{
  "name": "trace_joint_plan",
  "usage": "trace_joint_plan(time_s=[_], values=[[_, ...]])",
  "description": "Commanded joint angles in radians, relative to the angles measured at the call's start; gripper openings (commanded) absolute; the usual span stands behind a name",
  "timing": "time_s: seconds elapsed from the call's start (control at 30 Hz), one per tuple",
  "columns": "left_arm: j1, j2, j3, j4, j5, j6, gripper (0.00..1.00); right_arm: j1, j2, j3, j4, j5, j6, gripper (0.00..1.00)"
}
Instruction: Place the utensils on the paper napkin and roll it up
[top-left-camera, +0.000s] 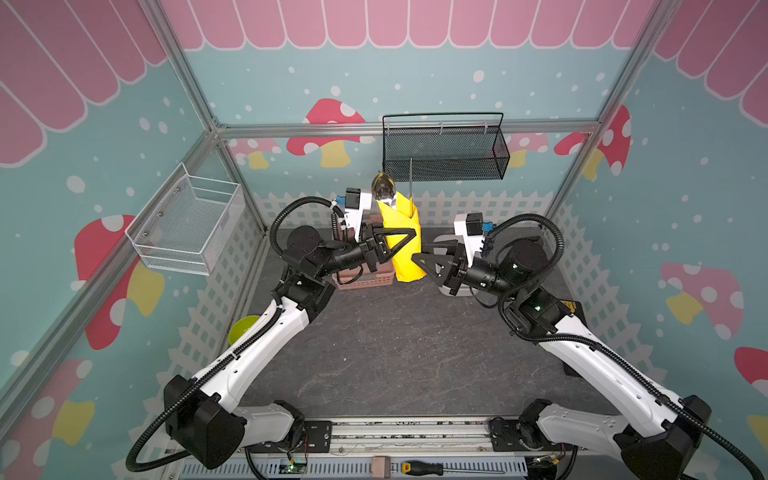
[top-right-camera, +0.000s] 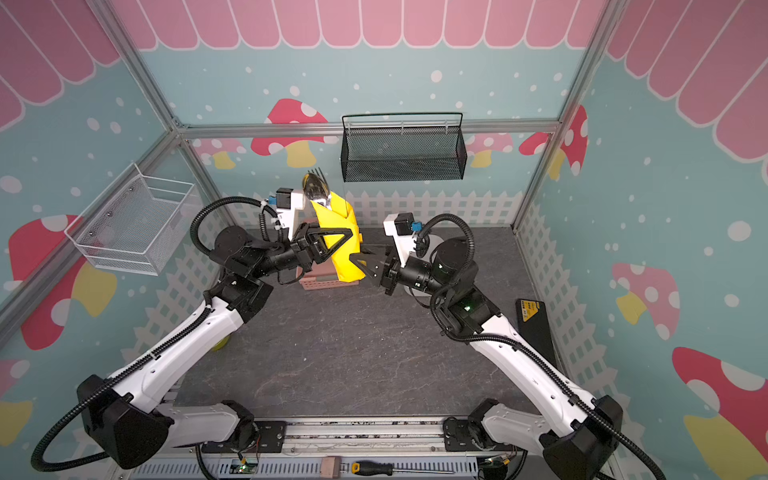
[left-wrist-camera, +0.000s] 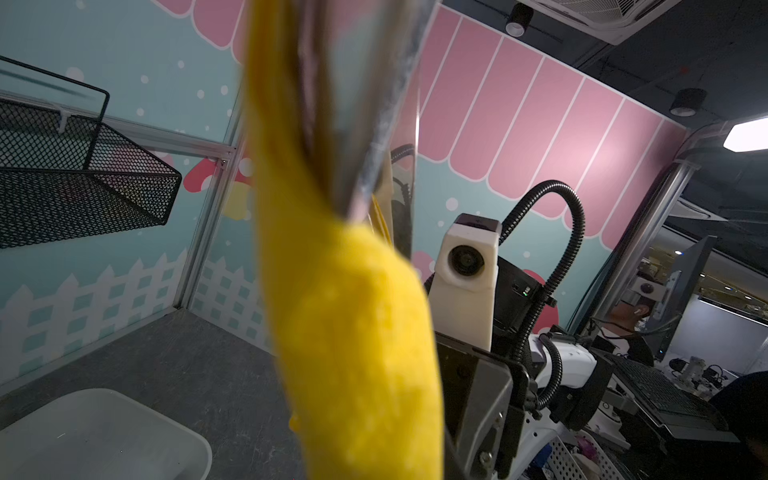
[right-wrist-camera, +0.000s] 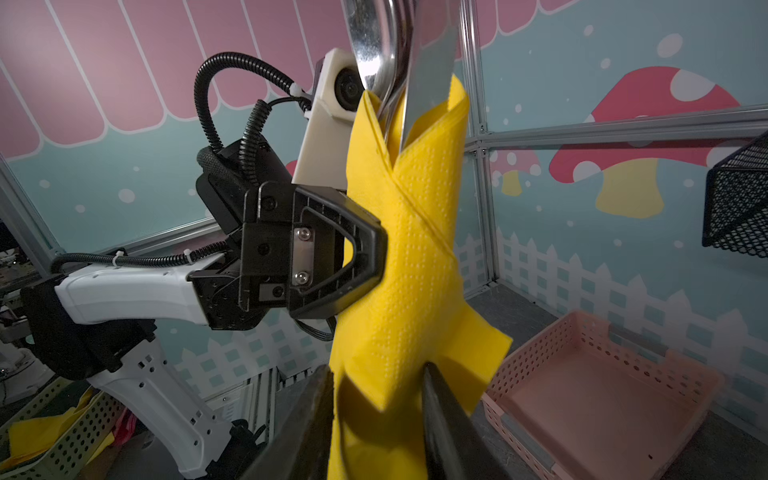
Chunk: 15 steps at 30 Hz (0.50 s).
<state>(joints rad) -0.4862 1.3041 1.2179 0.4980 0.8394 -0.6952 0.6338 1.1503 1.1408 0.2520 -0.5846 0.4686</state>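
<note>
Tabletop (top-left-camera: 395, 353); napkin (right-wrist-camera: 415, 257) clamped by left gripper (right-wrist-camera: 380, 253); wrist view: right gripper (right-wrist-camera: 376, 374) astride, perhaps loose.

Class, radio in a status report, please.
Left gripper: jaws shut on paper napkin, rolled, upright. Right gripper: jaws astride its lower end, grip unclear. Utensils poke out top. Pink basket nearby.

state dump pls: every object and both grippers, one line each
paper napkin: rolled around the utensils, held upright in the air.
utensils: wrapped inside, metal ends poking out the top.
left gripper: shut on the roll's middle.
right gripper: jaws flank the roll's lower end; grip unclear.
pink basket: empty, on the table.
black mesh basket: hanging at the back, looks empty.
</note>
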Motion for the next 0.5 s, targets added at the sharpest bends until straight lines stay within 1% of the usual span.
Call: trace_joint_plan(time_s=[0.0,0.2,0.47], values=[[0.002,0.000,0.010,0.121,0.022,-0.047,0.00,-0.001,0.007,0.000,0.035,-0.010,0.008,0.37],[0.002,0.000,0.000,0.179,0.030,-0.082,0.00,0.001,0.002,-0.009,0.034,0.021,0.010,0.37],[0.002,0.009,-0.004,0.239,0.038,-0.128,0.00,0.001,0.010,-0.005,0.068,-0.006,0.031,0.36]])
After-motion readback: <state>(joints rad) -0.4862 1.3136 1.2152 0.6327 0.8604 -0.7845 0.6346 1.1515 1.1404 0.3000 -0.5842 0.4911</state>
